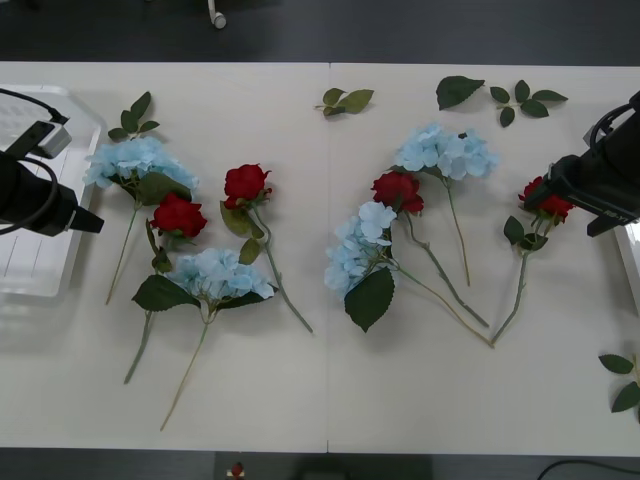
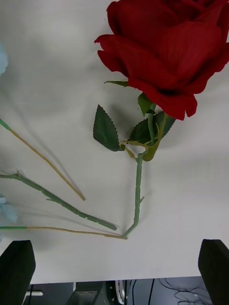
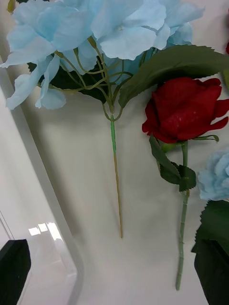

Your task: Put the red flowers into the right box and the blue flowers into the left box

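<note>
Several red flowers and several blue flowers lie spread over the white table. My left gripper (image 1: 90,222) hovers open at the inner rim of the left box (image 1: 30,262), a translucent bin at the table's left end. Just past its fingers lie a blue flower (image 3: 95,33) and a red flower (image 3: 183,109). Over the far-right red flower (image 1: 548,203) my right gripper (image 1: 545,188) hovers open; that bloom (image 2: 167,52) and its stem lie ahead of the fingers. A sliver of the right box (image 1: 630,258) shows at the right edge. Neither gripper holds anything.
Loose green leaf sprigs lie at the back left (image 1: 135,118), back middle (image 1: 345,100), back right (image 1: 500,95) and front right (image 1: 625,380). Crossing stems (image 1: 450,300) fan out mid-table. Bare table runs along the front edge.
</note>
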You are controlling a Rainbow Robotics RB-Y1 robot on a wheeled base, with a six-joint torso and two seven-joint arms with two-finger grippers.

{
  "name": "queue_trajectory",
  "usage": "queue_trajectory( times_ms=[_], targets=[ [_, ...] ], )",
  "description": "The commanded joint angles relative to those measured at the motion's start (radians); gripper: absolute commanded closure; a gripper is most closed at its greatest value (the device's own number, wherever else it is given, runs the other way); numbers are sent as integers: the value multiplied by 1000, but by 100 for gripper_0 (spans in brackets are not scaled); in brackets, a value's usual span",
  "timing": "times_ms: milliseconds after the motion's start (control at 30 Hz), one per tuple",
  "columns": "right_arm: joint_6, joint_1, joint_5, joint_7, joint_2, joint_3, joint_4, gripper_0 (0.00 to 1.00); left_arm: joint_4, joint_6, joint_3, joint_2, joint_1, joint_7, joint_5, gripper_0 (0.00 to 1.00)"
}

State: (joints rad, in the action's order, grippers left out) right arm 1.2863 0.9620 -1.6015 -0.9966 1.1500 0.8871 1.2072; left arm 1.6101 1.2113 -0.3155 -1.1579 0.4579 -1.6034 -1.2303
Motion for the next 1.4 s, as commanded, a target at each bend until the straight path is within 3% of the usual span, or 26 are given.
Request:
queue_trajectory(
  times_ms=[33, 300, 467, 700, 900, 1400],
  targets=[
    [-53, -22, 23, -48, 16, -22, 6, 0, -4, -98, -71, -9, 42, 17, 48, 0],
    [-223, -117, 55, -195, 14, -23, 12, 0, -78, -162, -160, 35, 82, 20, 71, 0],
    [-254, -143, 77, -217, 2, -23, 11, 0, -142, -176, -188, 87, 120, 11, 91, 0],
    [-271, -158, 114, -240, -13, -8, 12, 0, -211, -266, -292, 98, 182, 13, 110, 0],
    [-369, -158, 137, -254, -29, 78, 14, 0, -309, -314, -373, 118, 245, 16, 106, 0],
    [-389, -160, 196, -260, -95, 115, -6, 0, -326, -311, -418, 152, 246, 28, 129, 0]
  ],
)
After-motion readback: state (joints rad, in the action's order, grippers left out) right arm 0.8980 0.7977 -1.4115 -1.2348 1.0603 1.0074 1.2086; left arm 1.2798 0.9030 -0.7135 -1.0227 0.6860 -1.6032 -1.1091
